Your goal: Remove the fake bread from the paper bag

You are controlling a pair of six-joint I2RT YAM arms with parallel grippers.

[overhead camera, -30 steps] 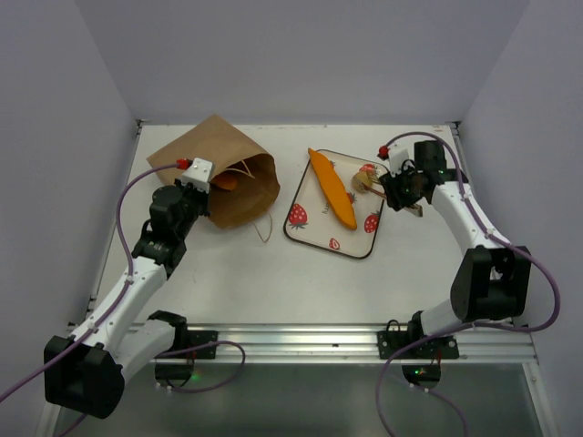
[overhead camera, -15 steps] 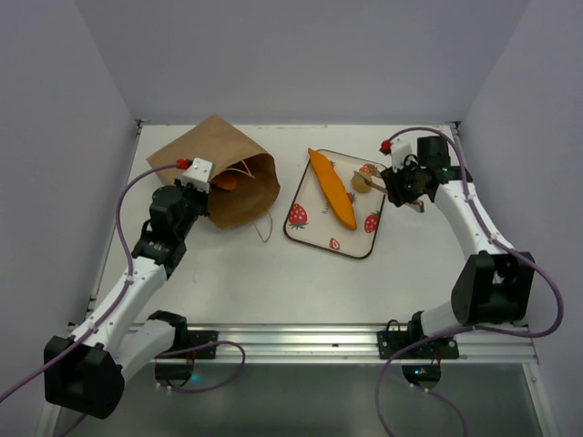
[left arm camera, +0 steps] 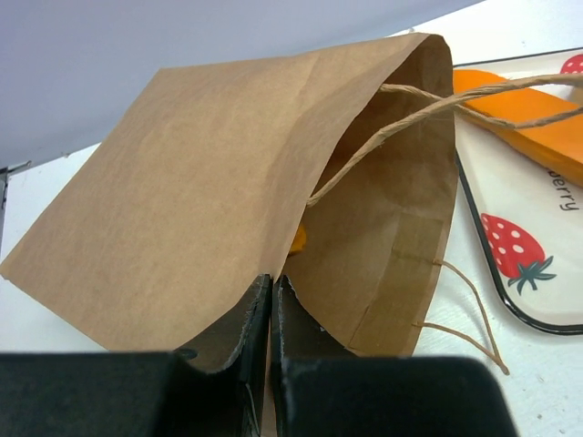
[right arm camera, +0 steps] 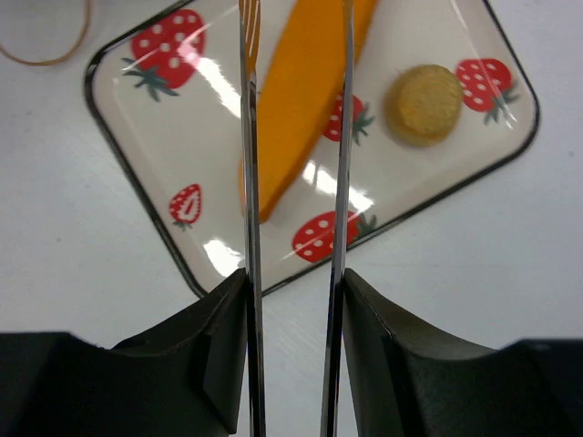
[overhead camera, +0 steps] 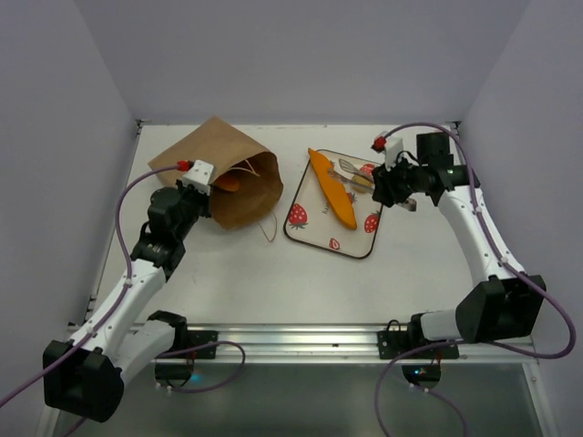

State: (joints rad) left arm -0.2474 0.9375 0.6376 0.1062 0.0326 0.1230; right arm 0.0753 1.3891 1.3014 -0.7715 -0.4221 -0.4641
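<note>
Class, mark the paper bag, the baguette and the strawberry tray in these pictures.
paper bag (left arm camera: 182,182): left wrist view, on its flat outer side.
baguette (overhead camera: 332,188): top external view, mid-length.
strawberry tray (right arm camera: 173,137): right wrist view, bare surface between two strawberries.

Paper bag on side, mouth open rightward, orange piece inside; baguette, round roll outside.
</note>
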